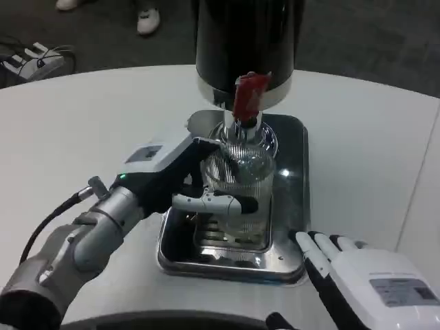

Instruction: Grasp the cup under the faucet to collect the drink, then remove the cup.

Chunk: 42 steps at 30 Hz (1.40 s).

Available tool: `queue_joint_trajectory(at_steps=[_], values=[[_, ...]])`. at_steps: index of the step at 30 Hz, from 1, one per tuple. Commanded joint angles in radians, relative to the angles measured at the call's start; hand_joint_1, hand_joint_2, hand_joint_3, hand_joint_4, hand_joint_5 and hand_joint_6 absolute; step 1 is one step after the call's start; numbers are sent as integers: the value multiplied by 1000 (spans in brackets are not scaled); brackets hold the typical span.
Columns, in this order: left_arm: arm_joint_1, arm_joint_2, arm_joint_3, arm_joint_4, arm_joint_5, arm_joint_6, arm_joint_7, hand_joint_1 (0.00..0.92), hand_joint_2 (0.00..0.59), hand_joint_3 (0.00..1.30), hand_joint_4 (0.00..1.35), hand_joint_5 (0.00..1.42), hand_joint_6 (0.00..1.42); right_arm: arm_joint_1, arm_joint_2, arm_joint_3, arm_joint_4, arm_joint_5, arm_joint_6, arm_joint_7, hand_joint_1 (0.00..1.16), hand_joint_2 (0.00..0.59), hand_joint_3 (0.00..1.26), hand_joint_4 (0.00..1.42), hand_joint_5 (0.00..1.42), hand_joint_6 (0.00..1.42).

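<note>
A clear ribbed glass cup (238, 182) stands upright over the drip grate of the steel tray (289, 258), right below the faucet (242, 130) with its red tap handle (249, 96). My left hand (180, 180) grips the cup from the left, one finger wrapped across its front. The black drink dispenser (245, 42) rises behind. No liquid can be seen flowing or standing in the cup. My right hand (364, 278) lies at the lower right beside the tray's corner, fingers straight and apart, holding nothing.
The steel tray sits in the middle of the round white table (82, 130). A power strip (31, 60) with cables lies on the floor at the far left. A person's shoes (148, 19) show at the top beyond the table.
</note>
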Motion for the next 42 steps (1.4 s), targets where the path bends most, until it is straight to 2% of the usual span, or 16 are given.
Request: queue_joint_trajectory(at_steps=[1, 2, 3, 4, 7, 12, 16, 21, 24, 27, 29, 32, 35, 37, 42], values=[[10, 23, 0, -12, -8, 3, -16, 145, 0, 509, 612, 699, 1097, 26, 81, 48, -18, 12, -9, 4, 226, 401, 0, 0, 0, 0], [10, 24, 1, -14, -7, 4, -15, 142, 1, 501, 612, 683, 1082, 26, 81, 47, -18, 13, -10, 4, 226, 402, 0, 0, 0, 0], [10, 26, 1, -16, -8, 4, -16, 140, 0, 494, 459, 676, 1079, 27, 81, 47, -18, 14, -12, 4, 226, 402, 0, 0, 0, 0], [10, 28, 1, -18, -7, 4, -14, 134, 0, 491, 398, 665, 1048, 27, 81, 47, -18, 15, -12, 5, 227, 402, 0, 0, 0, 0], [10, 33, 5, -29, -10, 7, -14, 118, 0, 446, 335, 620, 971, 27, 81, 47, -18, 18, -14, 6, 227, 403, 0, 0, 0, 0], [10, 38, 17, -44, -28, 7, -27, 32, 0, 211, 113, 352, 618, 23, 84, 46, -17, 22, -10, 15, 228, 403, 0, 0, 0, 0], [18, 44, 29, -65, -53, -1, -47, 0, 0, 139, 38, 277, 545, 23, 86, 51, -15, 20, -10, 15, 228, 403, 0, 0, 0, 0], [64, 82, 70, -117, -111, -27, -79, 0, 0, 164, 70, 281, 553, 22, 90, 48, -13, 24, -6, 9, 228, 403, 0, 0, 0, 0], [118, 121, 107, -163, -171, -58, -120, 0, 11, 275, 221, 383, 590, 22, 91, 44, -13, 26, -3, 6, 228, 403, 0, 0, 0, 0], [205, 170, 176, -217, -269, -105, -162, 0, 31, 362, 344, 489, 697, 26, 91, 42, -8, 31, 1, 3, 228, 403, 0, 0, 0, 0], [248, 185, 217, -247, -327, -126, -191, 0, 42, 420, 417, 545, 741, 24, 94, 43, -1, 32, 4, 0, 228, 403, 0, 0, 0, 0], [309, 196, 290, -305, -456, -151, -249, 0, 55, 446, 452, 554, 674, 17, 99, 45, 9, 32, 8, -4, 228, 403, 0, 0, 0, 0], [347, 191, 349, -420, -622, -116, -347, 0, 62, 455, 467, 536, 614, 9, 99, 44, 14, 34, 13, -3, 228, 403, 0, 0, 0, 0], [354, 186, 366, -473, -678, -78, -394, 0, 59, 441, 448, 506, 582, 2, 100, 42, 18, 33, 18, -1, 228, 403, 0, 0, 0, 0], [295, 173, 379, -607, -826, 108, -533, 0, 62, 345, 330, 417, 476, -2, 97, 45, 19, 30, 19, 0, 228, 403, 0, 0, 0, 0]])
